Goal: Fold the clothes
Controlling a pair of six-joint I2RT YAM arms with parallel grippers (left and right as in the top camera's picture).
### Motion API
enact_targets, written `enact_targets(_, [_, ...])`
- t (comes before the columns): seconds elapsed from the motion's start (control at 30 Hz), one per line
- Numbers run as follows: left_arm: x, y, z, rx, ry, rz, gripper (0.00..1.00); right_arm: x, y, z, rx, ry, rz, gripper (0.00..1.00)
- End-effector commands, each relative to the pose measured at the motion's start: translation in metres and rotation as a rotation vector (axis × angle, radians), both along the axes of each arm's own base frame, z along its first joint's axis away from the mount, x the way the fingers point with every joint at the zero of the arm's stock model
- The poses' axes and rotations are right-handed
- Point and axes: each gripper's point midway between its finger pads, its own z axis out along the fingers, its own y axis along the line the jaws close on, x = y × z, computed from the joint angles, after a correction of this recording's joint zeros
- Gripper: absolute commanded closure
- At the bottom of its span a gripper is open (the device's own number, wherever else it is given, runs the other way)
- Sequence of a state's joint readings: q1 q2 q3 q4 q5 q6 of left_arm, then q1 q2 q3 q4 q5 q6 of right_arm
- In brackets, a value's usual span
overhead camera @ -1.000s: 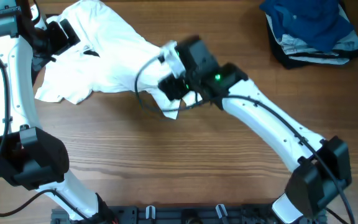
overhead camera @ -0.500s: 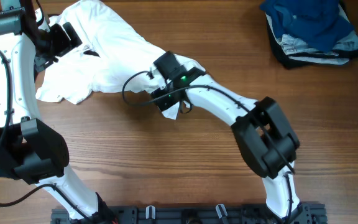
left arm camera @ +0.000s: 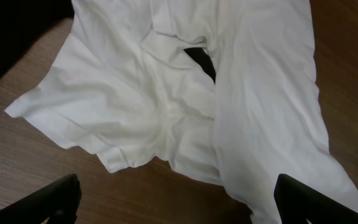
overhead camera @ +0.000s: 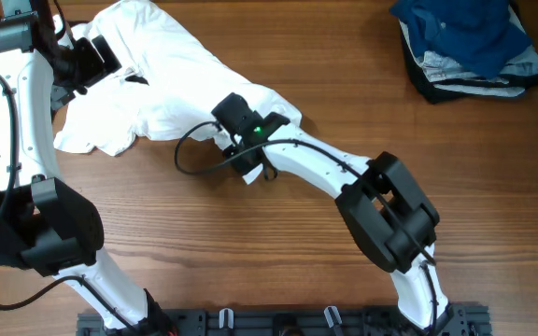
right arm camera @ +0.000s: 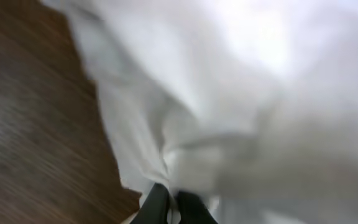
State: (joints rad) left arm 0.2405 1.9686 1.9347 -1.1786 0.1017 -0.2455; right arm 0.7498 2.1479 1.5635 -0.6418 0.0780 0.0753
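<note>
We see a brown wooden table (overhead camera: pixel 204 243) carrying a crumpled white T-shirt (overhead camera: pixel 171 75). Well to the right of the T-shirt lies a pile of blue and grey clothes (overhead camera: pixel 470 47).

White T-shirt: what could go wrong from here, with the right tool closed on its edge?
The right tool pinches only a thin fold of the white T-shirt; it could slip out under a pull. The black cable loops beside the shirt's edge and could snag it. The shirt lies crumpled, so pulling may bunch it more.
</note>
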Motion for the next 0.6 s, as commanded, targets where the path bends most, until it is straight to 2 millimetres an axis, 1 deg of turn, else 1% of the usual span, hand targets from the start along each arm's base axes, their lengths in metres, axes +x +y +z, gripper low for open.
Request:
enact_targets(0.0, [0.004, 0.002, 0.000, 0.014, -0.007, -0.005, 0.00, 0.063, -0.047, 0.131, 0.118, -0.240, -0.195, 0.96])
enact_targets(0.03, [0.005, 0.002, 0.000, 0.015, -0.012, -0.005, 0.00, 0.072, -0.065, 0.155, 0.146, -0.279, -0.235, 0.96])
enact_targets(0.07, [0.006, 0.002, 0.000, 0.016, -0.016, -0.005, 0.00, 0.078, -0.082, 0.171, 0.165, -0.303, -0.269, 0.96])
enact_targets(0.1, [0.007, 0.002, 0.001, 0.017, -0.020, -0.005, 0.00, 0.086, -0.107, 0.189, 0.185, -0.331, -0.319, 0.96])
enact_targets(0.13, [0.009, 0.003, 0.001, 0.019, -0.028, -0.005, 0.00, 0.093, -0.129, 0.198, 0.206, -0.339, -0.354, 0.96])
enact_targets(0.17, [0.011, 0.003, 0.002, 0.021, -0.035, -0.005, 0.00, 0.098, -0.141, 0.200, 0.222, -0.332, -0.373, 0.96])
enact_targets(0.2, [0.013, 0.004, 0.003, 0.023, -0.047, -0.005, 0.00, 0.104, -0.156, 0.197, 0.245, -0.307, -0.376, 0.96])
enact_targets(0.27, [0.025, 0.006, 0.007, 0.044, -0.097, -0.024, 0.00, 0.118, -0.194, 0.170, 0.264, -0.233, -0.425, 0.96])
enact_targets(0.37, [0.037, 0.003, 0.005, 0.066, -0.126, -0.069, 0.01, 0.125, -0.205, 0.149, 0.275, -0.189, -0.431, 0.96])
enact_targets(0.4, [0.044, -0.002, 0.000, 0.074, -0.133, -0.104, 0.02, 0.128, -0.205, 0.138, 0.278, -0.167, -0.420, 0.96])
enact_targets(0.47, [0.056, -0.015, -0.015, 0.091, -0.132, -0.181, 0.03, 0.131, -0.202, 0.125, 0.282, -0.144, -0.414, 0.96])
enact_targets(0.53, [0.077, -0.041, -0.042, 0.117, -0.134, -0.319, 0.04, 0.136, -0.198, 0.114, 0.296, -0.132, -0.405, 0.96])
enact_targets(0.57, [0.086, -0.060, -0.059, 0.118, -0.135, -0.397, 0.03, 0.137, -0.197, 0.112, 0.299, -0.132, -0.403, 0.96])
